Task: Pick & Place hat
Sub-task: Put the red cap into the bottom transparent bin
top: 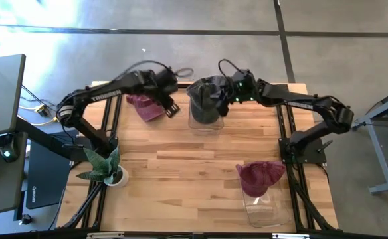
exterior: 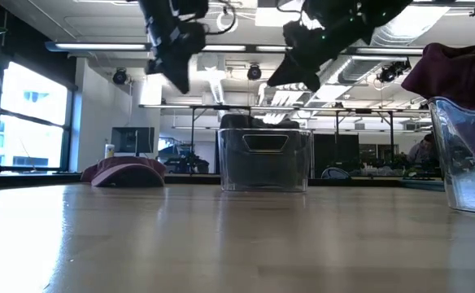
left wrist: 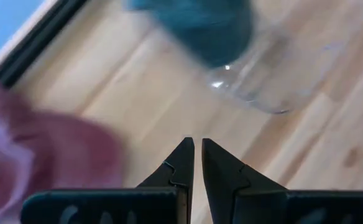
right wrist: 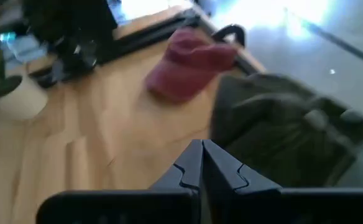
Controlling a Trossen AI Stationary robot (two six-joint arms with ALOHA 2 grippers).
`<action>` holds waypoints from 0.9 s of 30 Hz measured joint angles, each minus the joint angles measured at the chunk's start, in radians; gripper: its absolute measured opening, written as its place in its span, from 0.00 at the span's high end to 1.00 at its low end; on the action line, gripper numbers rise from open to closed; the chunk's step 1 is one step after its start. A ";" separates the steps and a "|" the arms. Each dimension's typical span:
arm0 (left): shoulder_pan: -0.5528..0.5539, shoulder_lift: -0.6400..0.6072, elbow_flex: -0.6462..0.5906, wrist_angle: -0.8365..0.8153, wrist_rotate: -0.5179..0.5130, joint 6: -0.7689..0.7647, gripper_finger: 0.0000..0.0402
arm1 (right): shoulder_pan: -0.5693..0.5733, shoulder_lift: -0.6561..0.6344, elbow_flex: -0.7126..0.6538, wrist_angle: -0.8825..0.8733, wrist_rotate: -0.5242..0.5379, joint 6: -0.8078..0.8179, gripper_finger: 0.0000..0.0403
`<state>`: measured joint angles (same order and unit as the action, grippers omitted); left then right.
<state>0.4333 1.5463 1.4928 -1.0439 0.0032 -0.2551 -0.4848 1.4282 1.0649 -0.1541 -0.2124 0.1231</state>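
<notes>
A maroon hat lies crown up on the far left of the table, also seen in the low view. My left gripper hangs shut in the air between that hat and the clear bin. A dark hat sits in this bin. My right gripper is shut and raised above the dark hat, clear of the bin in the low view. A second maroon hat rests on top of another clear bin at the near right.
A small potted plant stands near the table's left edge. Bare wood lies in the middle of the table, between the two bins. A monitor and laptop sit on a stand off the left side.
</notes>
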 joint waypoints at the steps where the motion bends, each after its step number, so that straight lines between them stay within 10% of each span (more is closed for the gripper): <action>1: 0.036 -0.004 0.000 -0.028 0.010 0.018 0.94 | 0.022 -0.012 0.000 -0.033 0.011 0.000 0.99; 12: 0.396 0.009 -0.097 -0.125 0.229 0.169 0.89 | 0.274 -0.140 0.000 -0.235 0.302 0.063 1.00; 17: 0.531 0.009 -0.242 -0.068 0.144 0.095 0.76 | 0.339 -0.154 0.000 -0.234 0.398 0.079 1.00; 27: 0.499 0.010 -0.512 0.293 0.186 0.003 0.72 | 0.354 -0.153 0.000 -0.106 0.412 0.081 0.99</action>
<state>0.9321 1.5566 0.9807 -0.7509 0.1892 -0.2524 -0.1305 1.2751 1.0649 -0.2599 0.2001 0.2044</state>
